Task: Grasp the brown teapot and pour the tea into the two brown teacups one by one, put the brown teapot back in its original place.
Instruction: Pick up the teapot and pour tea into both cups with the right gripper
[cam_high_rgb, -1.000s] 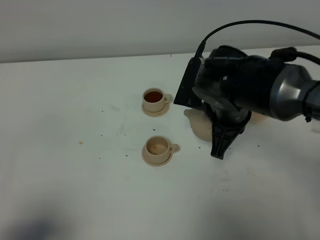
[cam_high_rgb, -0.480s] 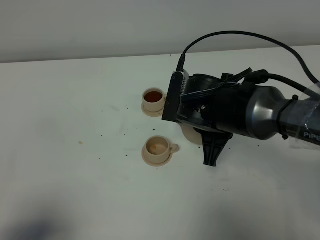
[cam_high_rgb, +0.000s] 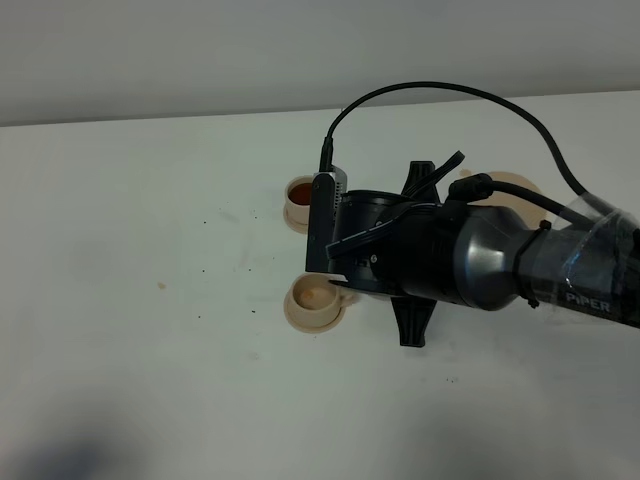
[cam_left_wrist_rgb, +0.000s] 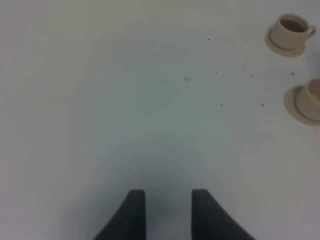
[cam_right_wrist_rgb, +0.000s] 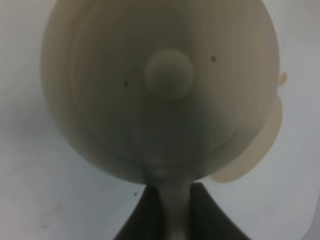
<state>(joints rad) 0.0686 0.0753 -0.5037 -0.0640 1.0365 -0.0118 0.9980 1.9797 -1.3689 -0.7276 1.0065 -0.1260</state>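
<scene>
Your right gripper (cam_right_wrist_rgb: 172, 212) is clamped on the loop handle (cam_right_wrist_rgb: 172, 195) of the squat, light tan round teapot (cam_right_wrist_rgb: 160, 110), with one dark finger either side of the handle. The right wrist camera looks almost straight onto the domed lid, and the round knob (cam_right_wrist_rgb: 168, 72) is in plain sight. A tan rim (cam_right_wrist_rgb: 257, 142) pokes out past the pot body on one side. I can't tell you if it's cup or saucer.

In the high view, the dark right arm (cam_high_rgb: 480, 265) reaches across the middle and hides the teapot completely. The wrist sits right over the near small tan teacup on its round saucer (cam_high_rgb: 308, 303), which is partly covered. The far small tan teacup (cam_high_rgb: 300, 192) holds dark reddish-brown tea and is partly hidden by the wrist housing. The wide flat tan saucer disc (cam_high_rgb: 505, 185) shows behind the arm, well apart from the cups.

Your left gripper (cam_left_wrist_rgb: 167, 215) has its fingers apart with nothing between them, over the white table (cam_left_wrist_rgb: 125, 100). Both cups are well off to one side.
</scene>
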